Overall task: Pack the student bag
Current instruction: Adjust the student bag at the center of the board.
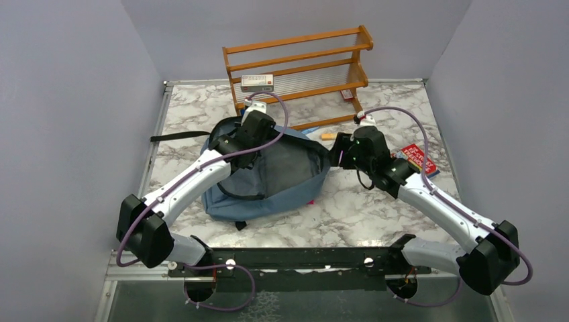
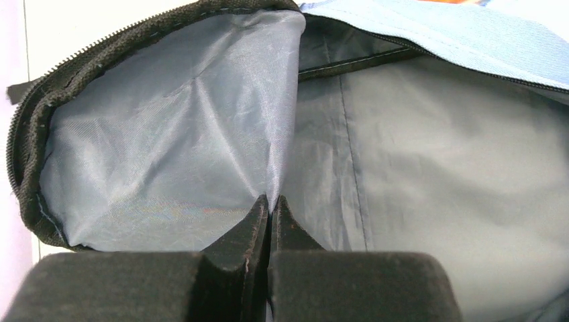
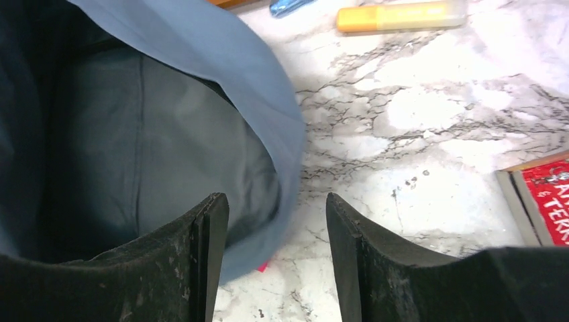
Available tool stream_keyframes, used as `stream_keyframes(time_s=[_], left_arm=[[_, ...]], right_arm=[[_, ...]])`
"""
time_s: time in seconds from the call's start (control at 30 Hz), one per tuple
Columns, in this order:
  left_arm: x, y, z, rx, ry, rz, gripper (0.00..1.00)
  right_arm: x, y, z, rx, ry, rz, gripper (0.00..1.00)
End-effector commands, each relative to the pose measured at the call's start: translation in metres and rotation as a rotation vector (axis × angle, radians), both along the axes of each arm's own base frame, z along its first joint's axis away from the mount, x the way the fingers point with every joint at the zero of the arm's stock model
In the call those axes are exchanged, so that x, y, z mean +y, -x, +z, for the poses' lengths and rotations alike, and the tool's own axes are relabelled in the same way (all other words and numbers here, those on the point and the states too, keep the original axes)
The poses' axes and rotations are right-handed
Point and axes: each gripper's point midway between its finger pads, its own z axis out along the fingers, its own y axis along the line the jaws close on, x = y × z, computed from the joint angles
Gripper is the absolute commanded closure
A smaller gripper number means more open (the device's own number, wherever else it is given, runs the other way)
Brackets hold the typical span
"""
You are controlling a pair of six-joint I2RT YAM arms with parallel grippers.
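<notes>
One soft dusty-blue fabric backpack with black zipper trim (image 1: 282, 181). One orange-brown wooden rack (image 1: 298, 60). One flat white box with a red edge (image 1: 257, 82) on that rack. One small red-and-white item (image 1: 347, 94) by its right foot, too small to identify. One red-covered book (image 1: 417, 159). One yellow-orange highlighter pen (image 3: 400, 16). One blue object (image 3: 290, 7), only partly in view. One pink scrap (image 3: 263, 267) at the backpack's edge. One white-and-grey marble counter (image 1: 376, 208). Two white-and-black robot arms: one left arm (image 1: 194, 178), one right arm (image 1: 436, 198). Two black left fingers (image 2: 251, 231), two black right fingers (image 3: 208, 248), four in all.
</notes>
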Motion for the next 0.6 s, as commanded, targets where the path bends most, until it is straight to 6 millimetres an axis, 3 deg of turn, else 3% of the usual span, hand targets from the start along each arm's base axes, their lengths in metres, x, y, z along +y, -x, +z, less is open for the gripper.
stream_keyframes(time_s=[0.0, 0.37, 0.57], left_arm=[[0.000, -0.018, 0.020, -0.082, 0.089, -0.038, 1.00], [0.003, -0.022, -0.004, -0.044, 0.168, -0.112, 1.00], [0.014, -0.039, 0.026, -0.096, 0.276, -0.108, 1.00]], right_arm=[[-0.019, -0.009, 0.008, -0.010, 0.071, -0.086, 0.39], [-0.022, -0.011, 0.003, 0.040, 0.067, -0.128, 0.38], [-0.008, -0.006, -0.005, 0.063, 0.015, -0.068, 0.38]])
